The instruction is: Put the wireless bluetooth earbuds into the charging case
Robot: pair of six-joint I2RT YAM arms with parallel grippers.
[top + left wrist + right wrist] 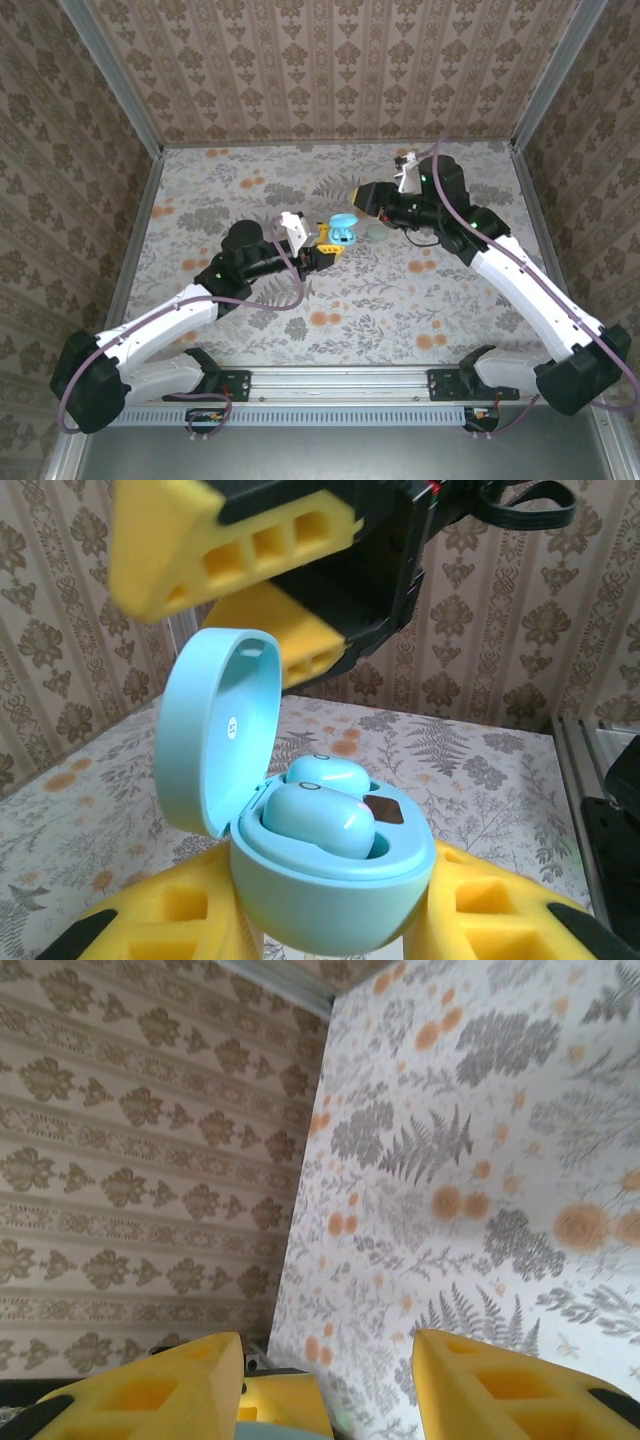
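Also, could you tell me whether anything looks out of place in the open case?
The near bud in the case seems to sit higher than the far bud and slightly tilted, so it may not be fully seated. The lid stands open, and nothing else looks odd.

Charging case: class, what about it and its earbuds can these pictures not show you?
Left wrist: the far earbud is half hidden behind the near earbud.
Top external: both are too small to make out inside the charging case.
Right wrist: whatever lies below the right gripper is cut off by the bottom edge.
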